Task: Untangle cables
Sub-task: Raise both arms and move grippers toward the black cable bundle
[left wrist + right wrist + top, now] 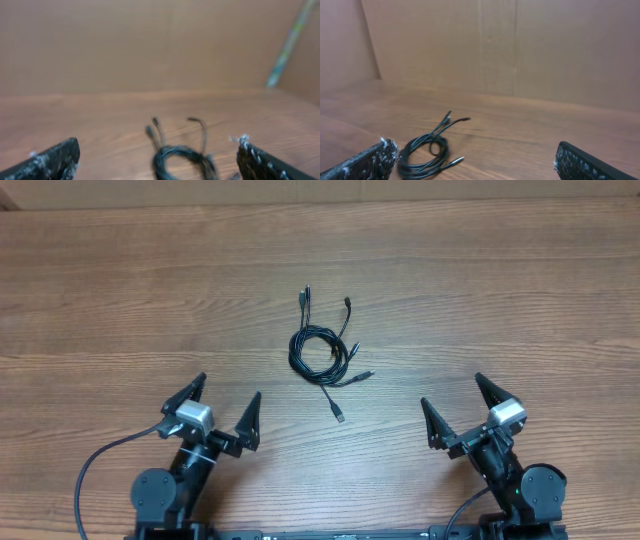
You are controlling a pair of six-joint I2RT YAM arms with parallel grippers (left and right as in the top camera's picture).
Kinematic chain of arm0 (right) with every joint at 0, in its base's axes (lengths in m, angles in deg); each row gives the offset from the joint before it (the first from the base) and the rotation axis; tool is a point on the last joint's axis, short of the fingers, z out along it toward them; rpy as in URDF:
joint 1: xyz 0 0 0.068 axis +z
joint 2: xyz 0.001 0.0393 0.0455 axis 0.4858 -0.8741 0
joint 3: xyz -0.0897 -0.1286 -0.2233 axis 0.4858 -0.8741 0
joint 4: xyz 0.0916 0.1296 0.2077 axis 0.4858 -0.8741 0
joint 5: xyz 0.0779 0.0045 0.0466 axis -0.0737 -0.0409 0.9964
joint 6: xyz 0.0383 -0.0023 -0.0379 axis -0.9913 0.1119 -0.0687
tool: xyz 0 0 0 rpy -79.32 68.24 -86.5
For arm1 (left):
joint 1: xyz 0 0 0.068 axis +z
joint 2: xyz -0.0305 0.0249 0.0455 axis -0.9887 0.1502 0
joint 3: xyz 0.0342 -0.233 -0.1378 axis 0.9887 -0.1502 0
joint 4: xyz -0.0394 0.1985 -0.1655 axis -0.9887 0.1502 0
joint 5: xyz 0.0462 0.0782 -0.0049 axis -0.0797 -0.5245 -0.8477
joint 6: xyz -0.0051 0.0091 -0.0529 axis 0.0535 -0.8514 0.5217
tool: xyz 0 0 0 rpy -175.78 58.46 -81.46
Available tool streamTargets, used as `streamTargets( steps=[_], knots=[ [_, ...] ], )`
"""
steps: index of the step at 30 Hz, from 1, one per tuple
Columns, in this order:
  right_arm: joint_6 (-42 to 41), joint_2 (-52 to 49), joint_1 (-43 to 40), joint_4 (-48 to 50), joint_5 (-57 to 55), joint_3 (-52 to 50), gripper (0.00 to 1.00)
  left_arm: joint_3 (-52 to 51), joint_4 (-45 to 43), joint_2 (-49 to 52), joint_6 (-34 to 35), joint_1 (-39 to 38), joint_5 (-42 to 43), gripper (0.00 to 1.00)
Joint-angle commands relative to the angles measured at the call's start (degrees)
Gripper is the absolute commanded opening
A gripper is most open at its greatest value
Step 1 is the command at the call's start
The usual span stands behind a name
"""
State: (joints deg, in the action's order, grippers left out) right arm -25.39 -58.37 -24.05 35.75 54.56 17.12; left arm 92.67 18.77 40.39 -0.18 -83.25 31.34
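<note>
The cables (pixel 322 348) lie in one tangled coil of thin black cord at the middle of the wooden table (pixel 520 290), with plug ends sticking out toward the back and the front. The coil also shows in the left wrist view (pixel 181 159) and in the right wrist view (pixel 424 152). My left gripper (pixel 222 408) is open and empty near the front left, well short of the coil. My right gripper (pixel 458 406) is open and empty near the front right. In both wrist views the fingertips (pixel 155 159) (pixel 472 162) stand wide apart with nothing between them.
Brown cardboard walls (pixel 520 45) stand behind and beside the table. A thick black wire (pixel 95 470) runs from the left arm's base at the front edge. A pale green strip (pixel 287 45) leans at the far right in the left wrist view.
</note>
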Motion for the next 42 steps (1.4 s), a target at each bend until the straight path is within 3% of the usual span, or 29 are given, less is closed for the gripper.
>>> streamTargets(
  steps=[1, 5, 12, 16, 20, 23, 28, 33, 42],
  knots=[
    [-3.6, 0.5, 0.4, -2.7, 2.0, 3.7, 1.00, 10.3, 7.4, -0.3, -1.2, 0.0, 6.1, 1.00],
    [-3.3, -0.4, 0.4, -10.5, 0.1, 12.9, 1.00, 23.6, 21.6, 2.6, -6.4, 0.0, 5.9, 1.00],
    [-0.3, -16.0, 0.4, -22.1, -3.0, 32.9, 1.00, 49.4, 44.1, 22.1, -9.2, 0.0, 5.9, 1.00],
    [-1.0, -31.1, 0.4, -38.2, 0.4, 52.4, 1.00, 63.1, 59.6, 37.6, -10.2, 0.0, 6.0, 1.00],
    [-0.9, -46.7, 0.4, -57.0, 0.0, 72.8, 1.00, 70.4, 69.9, 50.5, -9.0, 0.0, 6.2, 1.00],
    [-1.0, -57.4, 0.4, -66.8, 0.1, 82.8, 1.00, 71.0, 71.8, 59.2, -2.6, 0.0, 6.1, 1.00],
    [-1.0, -68.4, 0.4, -70.7, 5.6, 84.2, 1.00, 71.0, 71.9, 70.6, 6.6, 0.0, 6.1, 1.00],
    [-1.0, -79.1, 0.4, -71.3, 15.8, 84.2, 1.00, 71.0, 72.9, 80.6, 8.1, 0.0, 6.1, 1.00],
    [-6.8, -90.2, 0.4, -71.2, 20.0, 84.2, 1.00, 71.0, 72.3, 93.3, 8.1, 0.0, 5.8, 1.00]
  ],
)
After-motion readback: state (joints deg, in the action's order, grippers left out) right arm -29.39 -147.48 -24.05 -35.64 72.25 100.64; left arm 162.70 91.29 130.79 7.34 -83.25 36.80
